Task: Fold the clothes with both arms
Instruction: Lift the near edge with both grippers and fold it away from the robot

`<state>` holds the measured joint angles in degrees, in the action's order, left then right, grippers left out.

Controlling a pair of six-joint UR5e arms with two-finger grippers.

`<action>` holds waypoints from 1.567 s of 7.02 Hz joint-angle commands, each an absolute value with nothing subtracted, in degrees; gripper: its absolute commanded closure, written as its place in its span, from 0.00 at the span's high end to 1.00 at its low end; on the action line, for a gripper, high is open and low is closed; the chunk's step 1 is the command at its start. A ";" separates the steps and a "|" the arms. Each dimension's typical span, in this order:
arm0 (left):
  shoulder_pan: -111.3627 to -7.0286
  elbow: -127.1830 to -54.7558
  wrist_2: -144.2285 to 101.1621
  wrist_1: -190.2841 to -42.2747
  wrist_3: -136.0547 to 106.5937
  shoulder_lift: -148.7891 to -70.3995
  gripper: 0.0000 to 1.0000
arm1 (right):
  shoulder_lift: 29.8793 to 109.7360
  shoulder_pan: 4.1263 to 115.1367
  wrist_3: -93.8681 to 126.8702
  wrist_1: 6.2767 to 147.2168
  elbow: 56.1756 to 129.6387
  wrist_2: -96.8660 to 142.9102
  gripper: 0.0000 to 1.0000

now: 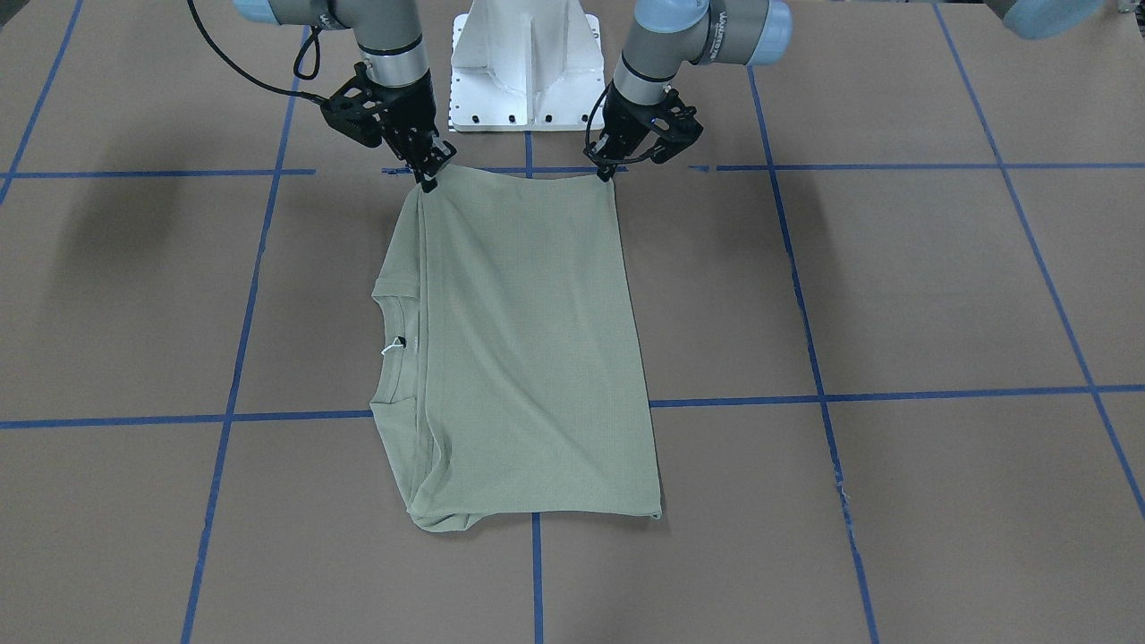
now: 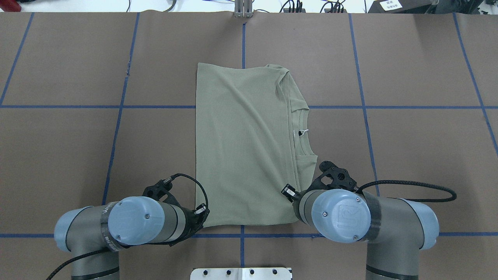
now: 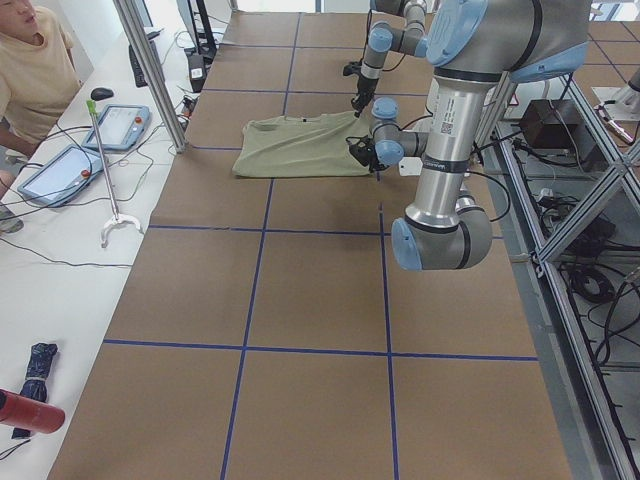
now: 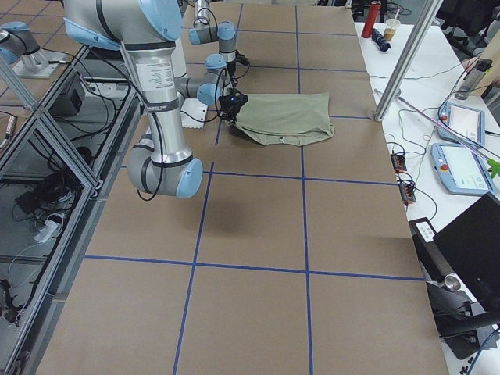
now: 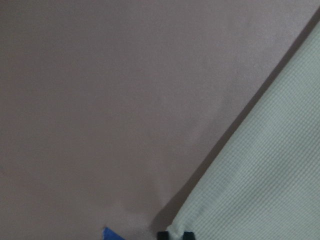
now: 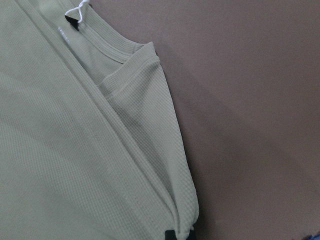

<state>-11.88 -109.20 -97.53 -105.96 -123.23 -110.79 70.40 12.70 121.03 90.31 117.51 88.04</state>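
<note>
1. Two grippers hold one edge in the front-facing view. The right gripper is pinched tight on the corner of the sage-green shirt on the neckline side. The left gripper is clamped on the other corner of that edge, the one nearest the white pedestal.
2. From overhead, my wrists hide both pairs of fingertips. The shirt lies as a folded rectangle in the middle of the brown table. Its neckline and white tag string face the robot's right.
3. In both side views the grippers are too small for me to judge. The shirt sits on the table just in front of the arms.
4. On the left wrist camera, black fingertips nip the cloth's corner at the bottom edge. A dark shadow runs along the shirt's side.
5. On the right wrist camera, the fingertips are closed on a layered corner. The folded layers run up toward the neckline and tag string.
</note>
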 commanded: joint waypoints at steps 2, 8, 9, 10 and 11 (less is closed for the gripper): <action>-11.87 -114.58 -97.56 -105.64 -122.70 -107.95 0.00 | 71.01 9.69 121.64 90.53 119.69 88.07 0.00; -18.14 -128.06 -99.84 -103.28 -124.82 -109.93 0.00 | 71.72 13.15 125.33 95.10 127.00 87.89 0.00; -23.24 -126.14 -100.63 -102.58 -121.32 -111.34 0.00 | 70.67 17.19 123.94 95.10 126.39 88.33 0.00; -27.03 -121.51 -101.68 -102.13 -116.59 -114.49 0.00 | 69.27 21.05 118.97 94.66 124.65 88.68 0.00; -30.38 -116.59 -101.78 -102.48 -114.80 -117.91 0.00 | 66.39 24.40 115.44 94.57 120.19 89.03 0.00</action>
<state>-25.78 -121.99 -101.25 -102.48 -118.13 -114.09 69.18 19.95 119.90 94.78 124.20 88.59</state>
